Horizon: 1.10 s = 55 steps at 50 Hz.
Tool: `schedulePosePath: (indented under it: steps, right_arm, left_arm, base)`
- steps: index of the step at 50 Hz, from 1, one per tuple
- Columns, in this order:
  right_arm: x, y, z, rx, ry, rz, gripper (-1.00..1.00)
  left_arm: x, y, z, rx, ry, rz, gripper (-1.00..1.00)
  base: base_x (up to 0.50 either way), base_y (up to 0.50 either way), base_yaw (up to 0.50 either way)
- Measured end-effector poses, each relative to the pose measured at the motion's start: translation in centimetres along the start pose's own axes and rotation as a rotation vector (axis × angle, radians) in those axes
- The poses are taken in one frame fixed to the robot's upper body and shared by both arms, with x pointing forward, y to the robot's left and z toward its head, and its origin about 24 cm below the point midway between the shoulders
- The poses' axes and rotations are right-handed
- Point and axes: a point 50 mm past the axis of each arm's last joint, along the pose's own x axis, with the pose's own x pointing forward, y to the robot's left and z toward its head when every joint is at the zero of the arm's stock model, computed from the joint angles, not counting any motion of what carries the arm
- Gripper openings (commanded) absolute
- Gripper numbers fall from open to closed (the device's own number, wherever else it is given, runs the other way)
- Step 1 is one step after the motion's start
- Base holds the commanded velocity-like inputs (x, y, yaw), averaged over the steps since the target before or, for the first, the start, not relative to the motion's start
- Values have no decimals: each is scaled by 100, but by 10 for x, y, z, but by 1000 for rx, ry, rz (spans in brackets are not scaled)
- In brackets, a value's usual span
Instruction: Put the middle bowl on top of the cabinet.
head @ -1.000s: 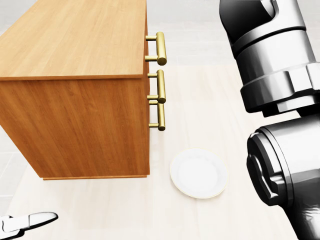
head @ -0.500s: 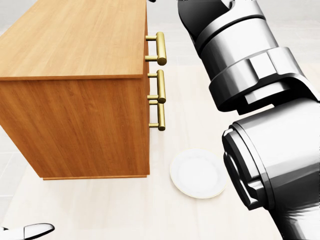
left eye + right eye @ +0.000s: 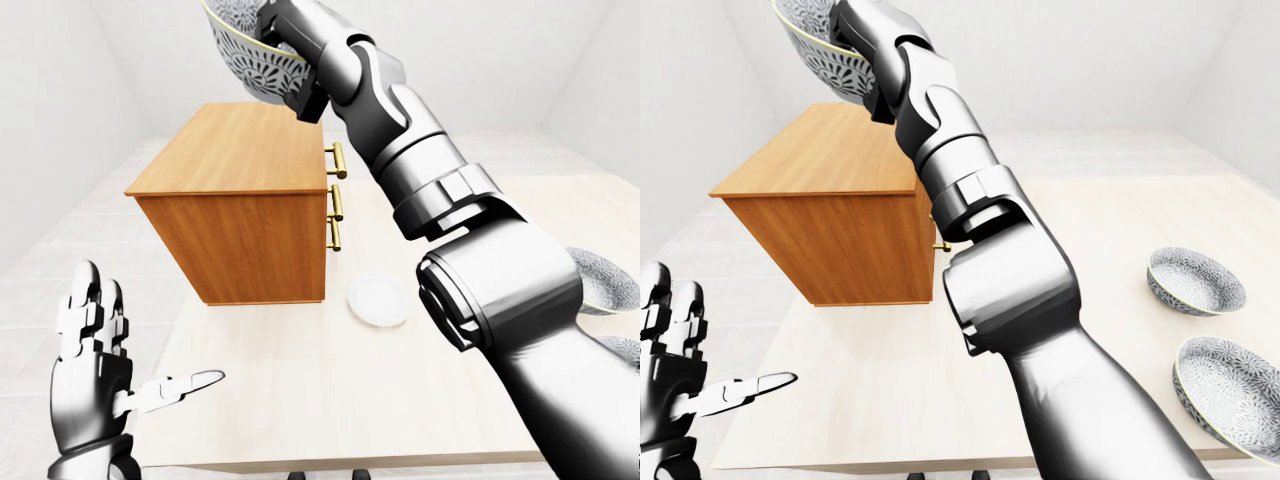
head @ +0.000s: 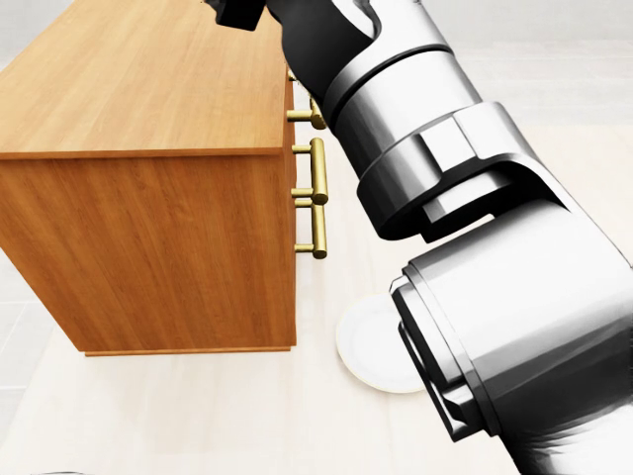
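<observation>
The grey patterned bowl [image 3: 245,55] hangs tilted high above the wooden cabinet [image 3: 240,200], near the top edge of the left-eye view. My right hand [image 3: 280,35] is shut on its rim, and the arm stretches up and left across the picture. The same bowl [image 3: 818,52] shows above the cabinet top [image 3: 815,150] in the right-eye view. At the bottom left my left hand [image 3: 125,375] is open, fingers spread, holding nothing. In the head view the right arm [image 4: 435,198] covers part of the cabinet's top brass handle [image 4: 316,198].
A white plate [image 3: 378,300] lies on the pale table [image 3: 300,410] just right of the cabinet's foot. Two more patterned bowls [image 3: 1196,280] [image 3: 1230,385] sit at the table's right side. The table's near edge runs along the bottom.
My right arm has swung left across the head view and now reaches over the cabinet top. The left fingertips have dropped out of the head view's bottom edge.
</observation>
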Motion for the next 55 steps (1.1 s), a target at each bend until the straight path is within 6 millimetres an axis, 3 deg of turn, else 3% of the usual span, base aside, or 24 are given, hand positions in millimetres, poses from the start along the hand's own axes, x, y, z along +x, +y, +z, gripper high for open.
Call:
schedulePosePath:
  steps: [20, 55]
  right_arm:
    - [1, 26, 11, -63, -7, 92, -100]
    - [0, 51, 0, -142, 29, 151, -100]
  left_arm:
    - [-7, 7, 4, -6, -12, 2, 100]
    - [-11, 11, 4, -12, -17, 5, 100]
  base:
    - [0, 0, 0]
    - [0, 0, 0]
